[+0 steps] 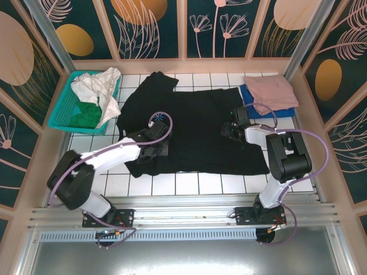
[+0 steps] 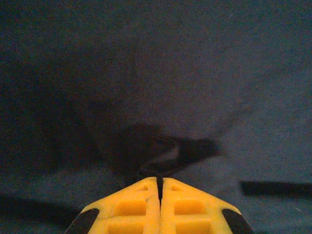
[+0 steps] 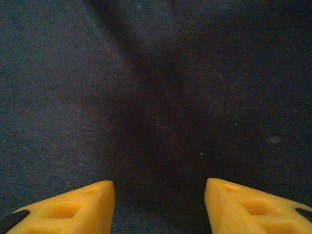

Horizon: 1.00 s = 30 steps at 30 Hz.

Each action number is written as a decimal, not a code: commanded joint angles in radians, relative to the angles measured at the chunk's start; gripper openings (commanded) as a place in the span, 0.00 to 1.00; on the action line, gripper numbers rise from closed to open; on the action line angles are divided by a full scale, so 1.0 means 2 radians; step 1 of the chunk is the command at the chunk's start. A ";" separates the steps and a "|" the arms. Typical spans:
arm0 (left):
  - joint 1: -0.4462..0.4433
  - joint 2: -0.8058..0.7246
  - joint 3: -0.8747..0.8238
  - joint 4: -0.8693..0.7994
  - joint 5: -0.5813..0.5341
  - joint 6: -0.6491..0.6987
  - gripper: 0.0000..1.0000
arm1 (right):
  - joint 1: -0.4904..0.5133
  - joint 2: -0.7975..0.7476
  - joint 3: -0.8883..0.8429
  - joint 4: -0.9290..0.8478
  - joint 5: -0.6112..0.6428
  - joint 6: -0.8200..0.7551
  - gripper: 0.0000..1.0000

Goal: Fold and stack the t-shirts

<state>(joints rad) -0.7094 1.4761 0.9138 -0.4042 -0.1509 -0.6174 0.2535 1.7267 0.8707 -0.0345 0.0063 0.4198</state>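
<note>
The large black t-shirt lies spread over the middle of the tiled table, its pale-blue starburst mark near the left arm's cable. My left gripper is above the shirt's near-left part. In the left wrist view its yellow fingers are shut, pinching a small raised fold of the black cloth. My right gripper sits over the shirt's right side, and its fingers stand half open just above flat black fabric. A folded dusty-pink t-shirt lies on a blue one at the back right.
A teal mesh basket at the back left holds white and green cloth. Wall panels close in the table on three sides. Bare white tiles run along the near edge, in front of the metal rail.
</note>
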 commanded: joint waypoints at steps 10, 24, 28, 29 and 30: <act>-0.143 -0.256 -0.160 -0.028 0.055 -0.157 0.03 | -0.023 0.000 -0.002 -0.041 0.013 -0.010 0.53; -0.177 -0.452 -0.282 0.091 0.045 -0.161 0.51 | -0.024 0.009 0.018 -0.063 0.020 -0.015 0.53; -0.175 -0.403 -0.243 -0.005 -0.086 -0.201 0.75 | -0.019 0.003 0.021 -0.063 0.007 -0.010 0.53; -0.171 -0.390 -0.236 -0.011 -0.094 -0.202 0.78 | -0.015 0.002 0.023 -0.064 0.007 -0.010 0.53; -0.166 -0.377 -0.233 -0.011 -0.091 -0.200 0.84 | -0.012 0.003 0.025 -0.065 0.008 -0.010 0.53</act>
<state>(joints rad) -1.0557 0.6754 0.4007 -0.3286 -0.1898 -0.9874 0.2188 1.7267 0.8982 -0.1051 0.0174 0.3981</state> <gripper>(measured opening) 0.812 0.533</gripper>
